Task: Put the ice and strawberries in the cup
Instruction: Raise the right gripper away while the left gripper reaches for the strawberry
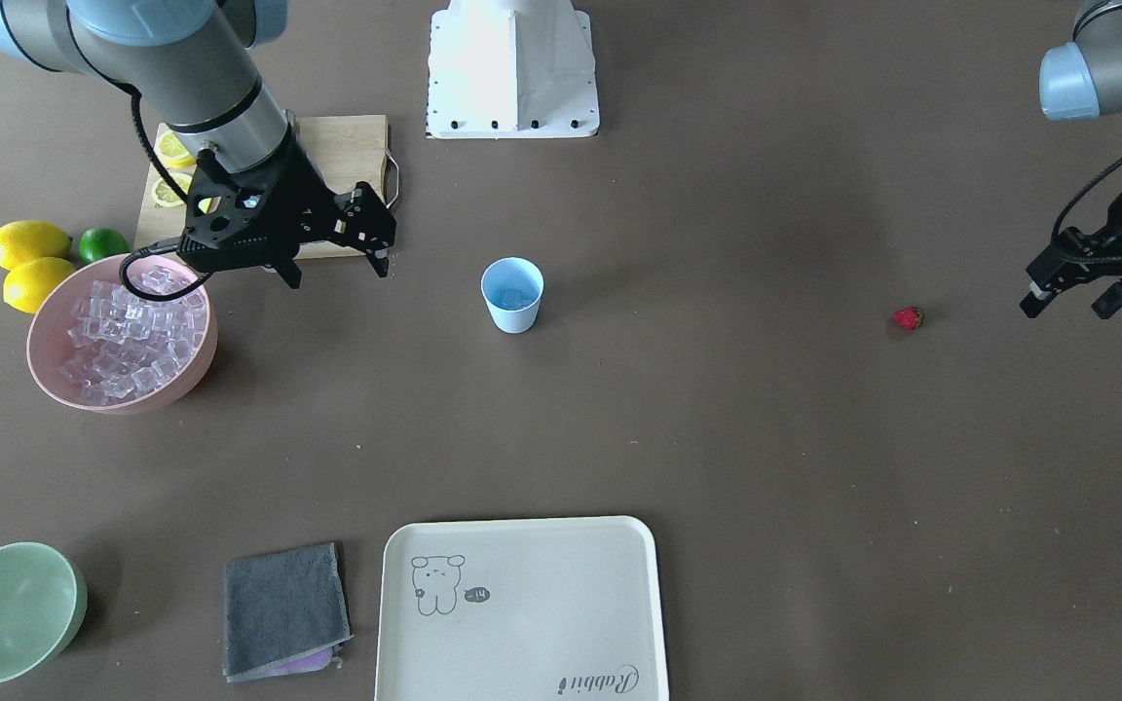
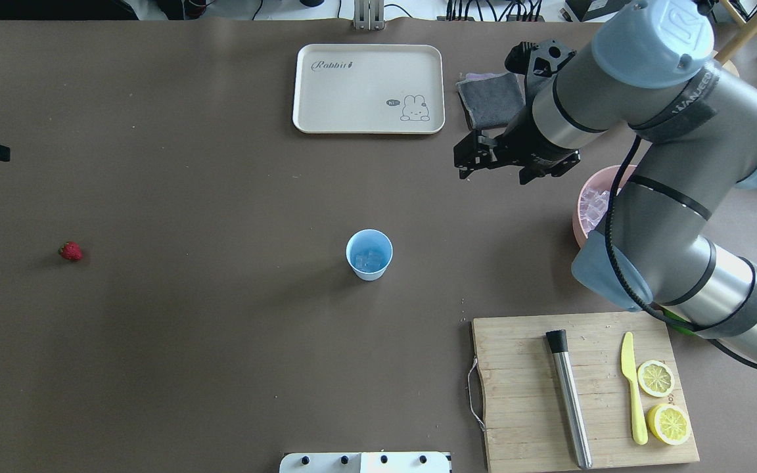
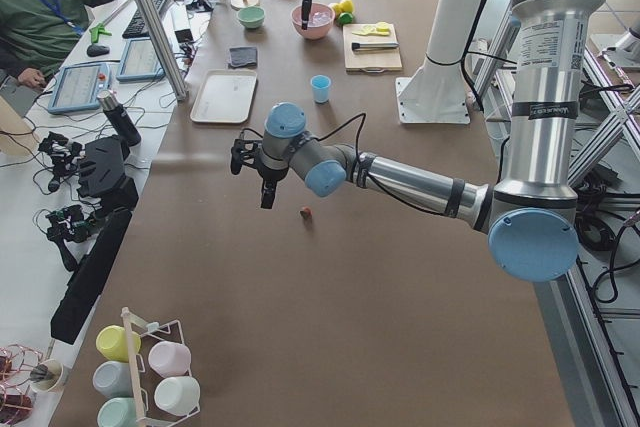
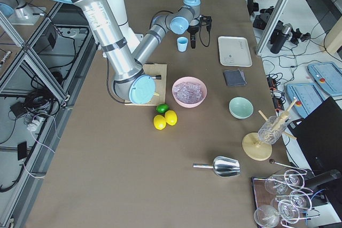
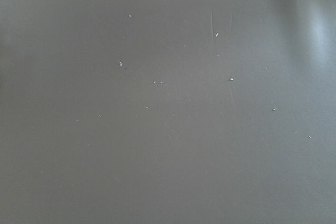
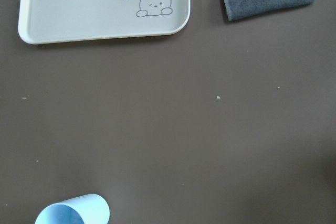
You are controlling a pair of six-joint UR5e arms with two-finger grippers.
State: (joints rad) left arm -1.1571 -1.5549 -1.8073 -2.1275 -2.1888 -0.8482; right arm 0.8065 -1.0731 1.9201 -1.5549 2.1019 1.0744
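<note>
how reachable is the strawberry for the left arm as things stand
Probably yes. The left gripper hangs open and empty close beside the strawberry, which lies alone on the table with nothing between them; a short move over and down should do it.

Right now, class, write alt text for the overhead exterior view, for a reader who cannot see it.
A light-blue cup holding a few ice cubes stands mid-table, with a strawberry lying far off to its left. The right arm's hand hangs open and empty up and right of the cup, beside a grey cloth and a cream rabbit tray.
</note>
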